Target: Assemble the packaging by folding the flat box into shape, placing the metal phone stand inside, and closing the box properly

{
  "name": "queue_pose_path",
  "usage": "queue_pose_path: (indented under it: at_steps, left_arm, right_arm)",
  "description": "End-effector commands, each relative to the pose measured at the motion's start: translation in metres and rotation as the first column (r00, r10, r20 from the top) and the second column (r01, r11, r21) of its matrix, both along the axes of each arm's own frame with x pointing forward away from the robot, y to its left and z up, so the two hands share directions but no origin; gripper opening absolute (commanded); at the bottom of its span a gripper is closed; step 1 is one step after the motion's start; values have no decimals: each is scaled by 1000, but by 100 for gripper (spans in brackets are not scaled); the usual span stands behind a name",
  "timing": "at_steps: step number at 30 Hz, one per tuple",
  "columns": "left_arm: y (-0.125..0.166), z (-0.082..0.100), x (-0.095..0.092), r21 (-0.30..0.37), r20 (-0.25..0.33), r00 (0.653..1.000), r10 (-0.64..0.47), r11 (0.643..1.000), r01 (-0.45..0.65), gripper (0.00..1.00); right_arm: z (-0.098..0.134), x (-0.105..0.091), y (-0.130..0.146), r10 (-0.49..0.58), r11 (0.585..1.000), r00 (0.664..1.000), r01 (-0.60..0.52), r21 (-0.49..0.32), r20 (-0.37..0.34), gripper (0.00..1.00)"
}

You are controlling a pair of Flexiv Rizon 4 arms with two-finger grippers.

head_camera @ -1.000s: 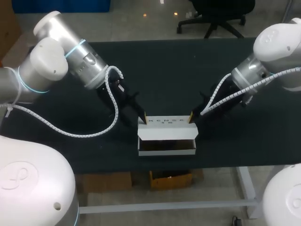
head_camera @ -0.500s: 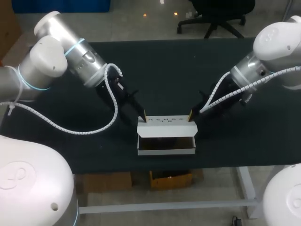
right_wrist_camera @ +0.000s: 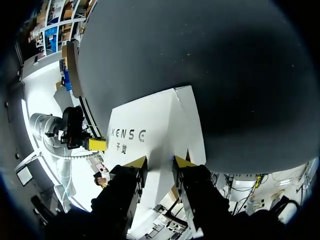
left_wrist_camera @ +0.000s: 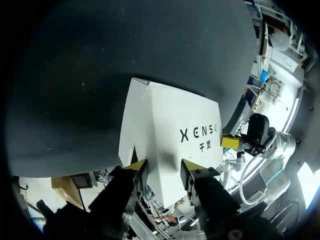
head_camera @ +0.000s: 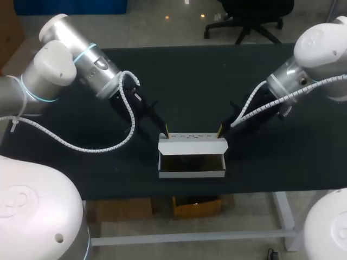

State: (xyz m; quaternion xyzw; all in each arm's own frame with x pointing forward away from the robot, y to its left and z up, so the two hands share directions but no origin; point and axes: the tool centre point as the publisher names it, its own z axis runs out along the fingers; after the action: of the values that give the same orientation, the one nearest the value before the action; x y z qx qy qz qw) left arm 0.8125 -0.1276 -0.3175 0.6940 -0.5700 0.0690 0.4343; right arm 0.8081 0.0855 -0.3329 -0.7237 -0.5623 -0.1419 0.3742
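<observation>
- Dark green table [head_camera: 217, 76] fills the head view, and one white box [head_camera: 192, 174] sits on it near the front edge, about midway between the two arms.
- The box lies lengthwise with its top open. Its lid flap [head_camera: 191, 146] stands up along the back side, printed face visible to the head camera at a steep slant.
- The inside of the box looks dark, and its contents cannot be made out.
- The left gripper [head_camera: 166, 130] comes in from the left and meets the flap's upper left corner. In the left wrist view its yellow-tipped fingers stand apart, with the white flap showing between them.
- The right gripper [head_camera: 219, 130] comes in from the right and meets the flap's upper right corner. Its fingers also stand apart, with a narrower gap, and the flap shows between them.
</observation>
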Motion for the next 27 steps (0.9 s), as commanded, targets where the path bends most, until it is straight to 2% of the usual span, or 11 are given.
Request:
queue_pose_path:
  at_steps: [1, 15, 27]
  left_arm:
    - [-1, -1, 4, -6, -9, 1000, -4, 1000, 4, 43]
    - [0, 2, 11, -22, -50, 999, 0, 1000, -1, 42]
    - [1, 5, 13, -25, -62, 998, 2, 1000, -4, 42]
  right_arm:
    - [1, 4, 1, 7, 1000, 1000, -7, 7, -10, 30]
    - [3, 10, 3, 10, 1000, 1000, -9, 18, -29, 31]
    - [5, 18, 5, 11, 1000, 999, -10, 24, -35, 31]
